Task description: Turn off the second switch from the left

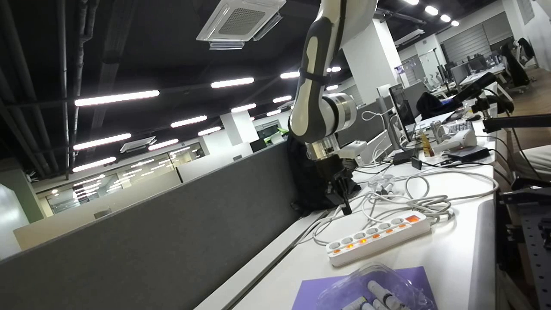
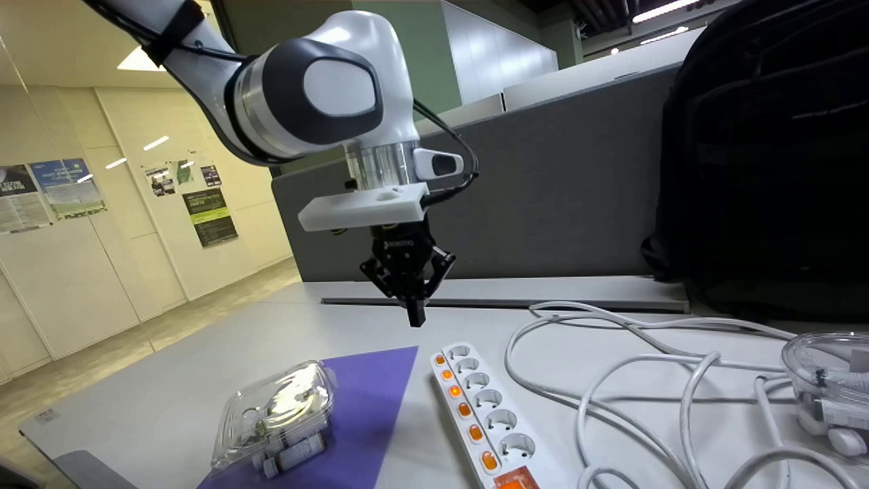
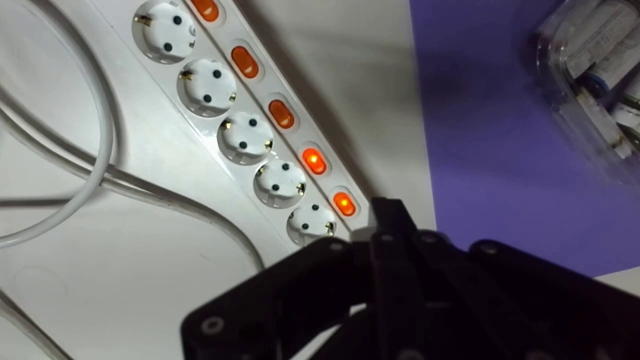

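Note:
The white power strip (image 1: 379, 246) lies on the table with a row of small orange-red rocker switches beside its sockets. The second switch from the left (image 1: 350, 246) is lit, as is its neighbour (image 1: 363, 241). In the wrist view the second switch (image 3: 344, 203) glows just left of the fingertips, and the end switch is hidden behind the gripper. It also shows in an exterior view (image 2: 447, 374), near the strip's far end. My gripper (image 2: 415, 318) is shut and empty, pointing down above the table near that end, apart from the strip. Its fingers also show in the wrist view (image 3: 392, 215).
A purple sheet (image 2: 373, 407) with a clear plastic box (image 2: 278, 411) of small bottles lies beside the strip. Looped white cables (image 2: 611, 401) lie on its other side. A grey partition (image 1: 172, 232) and a black backpack (image 2: 767, 156) stand behind. A clear tub (image 2: 825, 387) stands by the cables.

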